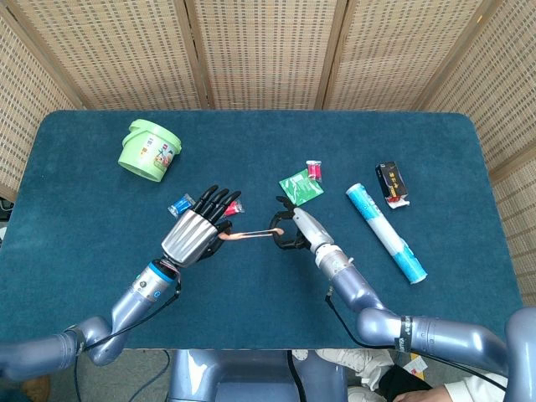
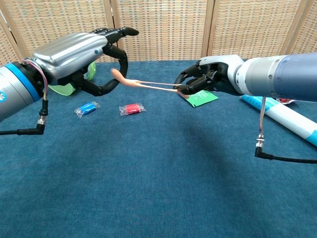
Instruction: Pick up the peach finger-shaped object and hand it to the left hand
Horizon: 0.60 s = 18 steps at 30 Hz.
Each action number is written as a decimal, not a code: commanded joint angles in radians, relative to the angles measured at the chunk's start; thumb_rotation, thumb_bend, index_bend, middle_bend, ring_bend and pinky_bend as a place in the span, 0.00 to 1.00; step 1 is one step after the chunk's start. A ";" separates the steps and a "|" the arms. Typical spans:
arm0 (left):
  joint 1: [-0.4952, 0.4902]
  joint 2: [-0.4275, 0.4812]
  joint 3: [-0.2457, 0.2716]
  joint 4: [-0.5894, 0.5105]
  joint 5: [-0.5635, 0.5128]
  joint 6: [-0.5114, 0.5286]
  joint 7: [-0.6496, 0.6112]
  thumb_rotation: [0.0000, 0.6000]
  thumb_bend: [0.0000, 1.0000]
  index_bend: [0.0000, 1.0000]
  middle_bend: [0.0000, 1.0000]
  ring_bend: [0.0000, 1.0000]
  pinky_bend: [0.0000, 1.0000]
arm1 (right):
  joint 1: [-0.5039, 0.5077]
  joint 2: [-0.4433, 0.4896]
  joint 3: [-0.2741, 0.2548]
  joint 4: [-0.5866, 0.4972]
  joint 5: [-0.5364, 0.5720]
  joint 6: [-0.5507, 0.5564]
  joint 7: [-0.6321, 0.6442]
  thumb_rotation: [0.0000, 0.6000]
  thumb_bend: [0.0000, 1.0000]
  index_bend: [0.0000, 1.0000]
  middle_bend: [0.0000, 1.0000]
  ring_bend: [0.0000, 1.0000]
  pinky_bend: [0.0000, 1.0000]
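Note:
The peach finger-shaped object [image 1: 244, 235] is pulled out into a long thin strand between my two hands, above the table. My left hand [image 1: 193, 232] pinches its thick end [image 2: 117, 76] between thumb and a finger, the other fingers spread. My right hand [image 1: 292, 228] grips the other end, where the strand [image 2: 157, 86] runs into its curled fingers [image 2: 190, 84]. The two hands are a short way apart, at about the same height.
A green bucket [image 1: 151, 151] lies on its side at the back left. A blue packet [image 2: 87, 108] and a red packet [image 2: 131, 108] lie under the left hand. A green packet [image 1: 300, 186], a white-and-blue tube [image 1: 385, 232] and a black box [image 1: 392, 183] lie on the right.

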 commanded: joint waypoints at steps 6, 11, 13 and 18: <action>0.061 0.142 -0.004 -0.032 0.012 0.087 -0.063 1.00 0.53 0.74 0.00 0.00 0.00 | -0.062 0.064 -0.020 -0.003 -0.019 0.007 0.030 1.00 0.69 0.73 0.11 0.00 0.00; 0.097 0.226 -0.007 -0.035 0.009 0.124 -0.108 1.00 0.53 0.75 0.00 0.00 0.00 | -0.094 0.087 -0.028 -0.004 -0.045 0.002 0.052 1.00 0.69 0.73 0.11 0.00 0.00; 0.122 0.269 -0.009 -0.030 0.000 0.148 -0.141 1.00 0.53 0.75 0.00 0.00 0.00 | -0.110 0.100 -0.032 -0.005 -0.059 0.003 0.062 1.00 0.69 0.73 0.11 0.00 0.00; 0.202 0.387 -0.004 0.017 -0.031 0.204 -0.272 1.00 0.53 0.75 0.00 0.00 0.00 | -0.159 0.134 -0.037 -0.030 -0.098 0.009 0.100 1.00 0.69 0.73 0.11 0.00 0.00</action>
